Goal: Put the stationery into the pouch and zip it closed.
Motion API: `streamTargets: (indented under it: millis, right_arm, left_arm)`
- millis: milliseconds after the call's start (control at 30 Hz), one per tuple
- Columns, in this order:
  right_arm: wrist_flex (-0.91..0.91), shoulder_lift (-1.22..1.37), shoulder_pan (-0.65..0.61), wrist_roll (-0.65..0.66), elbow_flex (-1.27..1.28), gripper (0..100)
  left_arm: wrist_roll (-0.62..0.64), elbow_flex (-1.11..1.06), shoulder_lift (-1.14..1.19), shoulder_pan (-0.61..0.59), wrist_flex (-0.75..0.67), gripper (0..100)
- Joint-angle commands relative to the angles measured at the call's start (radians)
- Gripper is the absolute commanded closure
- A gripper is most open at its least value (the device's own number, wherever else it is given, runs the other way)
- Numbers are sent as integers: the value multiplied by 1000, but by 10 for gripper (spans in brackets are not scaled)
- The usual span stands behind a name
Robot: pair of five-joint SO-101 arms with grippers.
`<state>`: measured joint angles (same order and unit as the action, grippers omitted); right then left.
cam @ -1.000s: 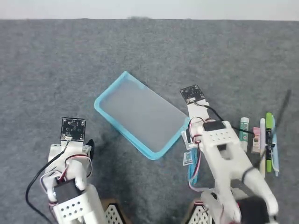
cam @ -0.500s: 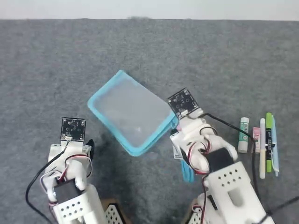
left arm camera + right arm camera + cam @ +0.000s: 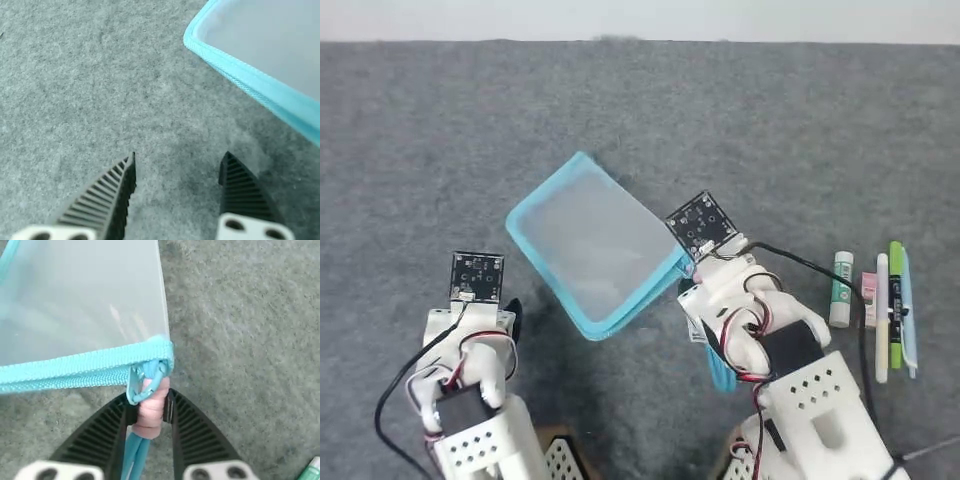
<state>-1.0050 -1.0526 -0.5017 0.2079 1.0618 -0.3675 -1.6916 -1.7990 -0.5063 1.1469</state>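
A translucent pouch (image 3: 592,242) with a light blue zip edge lies mid-table, turned at an angle. My right gripper (image 3: 148,412) is shut on the pouch's zip pull (image 3: 150,405), a pink tab with a blue cord, at the pouch's corner (image 3: 688,268). My left gripper (image 3: 177,172) stands open over bare carpet, a corner of the pouch (image 3: 260,55) just beyond its fingertips. The stationery (image 3: 875,300), several pens and small items in a row, lies on the table to the right of the right arm.
Grey carpet (image 3: 640,110) covers the whole table. The left arm (image 3: 470,370) sits at the near left, the right arm (image 3: 780,370) at the near right. Open carpet stretches behind the pouch and on the far left.
The right arm has swung left from beside the stationery, dragging the pouch's corner by the zip pull; the pouch has rotated and shifted left. The left arm has kept still.
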Motion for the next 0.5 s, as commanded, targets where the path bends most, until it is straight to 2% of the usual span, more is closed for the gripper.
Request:
streamTargets:
  millis: [0, 167, 233, 300, 467]
  right_arm:
    - [-27, -8, -1, 20, -77, 991]
    - [-50, 94, 1, 18, -130, 991]
    - [-56, 142, 1, 18, -157, 991]
    - [-56, 179, 1, 25, -190, 991]
    - [-70, 255, 1, 26, -307, 991]
  left_arm:
    - [-14, 5, -20, 9, -3, 750]
    - [-14, 7, -12, 11, -212, 750]
    - [0, 8, -12, 11, -218, 750]
    - [64, 22, -12, 20, -216, 750]
    - [103, 186, -11, 138, -115, 750]
